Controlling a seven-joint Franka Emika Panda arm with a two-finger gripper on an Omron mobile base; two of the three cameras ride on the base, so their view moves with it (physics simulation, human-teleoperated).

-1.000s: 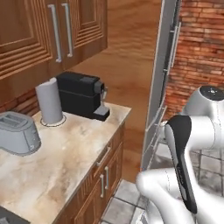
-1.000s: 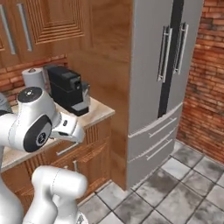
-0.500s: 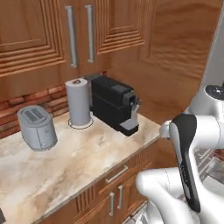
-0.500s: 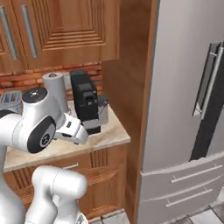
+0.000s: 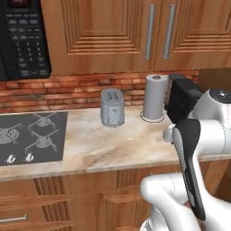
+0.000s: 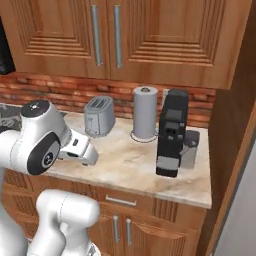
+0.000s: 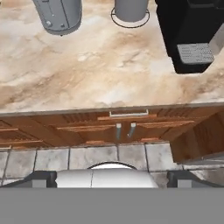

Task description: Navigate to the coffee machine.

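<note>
Dark fingers [image 7: 112, 181] sit at the bottom corners of the hand view, spread wide apart, nothing between them; they hang over the grey floor tiles [image 7: 131, 157], just out from the cabinet front. One fingertip [image 7: 43, 178] shows at lower left.

Directly ahead of the fingers: wooden lower cabinets [image 7: 65, 129] with a drawer handle [image 7: 128, 113] under the bench edge. Beyond that, the marbled beige bench [image 7: 109, 65].

Coffee machine [image 6: 171, 132]: black, boxy, upright near the right end of the bench, grey slotted drip tray [image 7: 194, 53] facing out. In the left base view the arm covers most of it [image 5: 182, 97]. A grey block [image 6: 189, 149] stands just beside its right flank; what it is, cannot tell.

Paper-towel roll [image 6: 145, 113] stands upright on a ring base just left of the machine, near the brick backsplash [image 6: 65, 90]. Grey two-slot toaster [image 6: 99, 116] further left, apart from the roll.

Far left in the left base view: stovetop [image 5: 31, 137] set into the bench, black microwave [image 5: 22, 38] mounted above it. Wooden upper cabinets [image 6: 150, 35] with long metal handles run above the bench.
</note>
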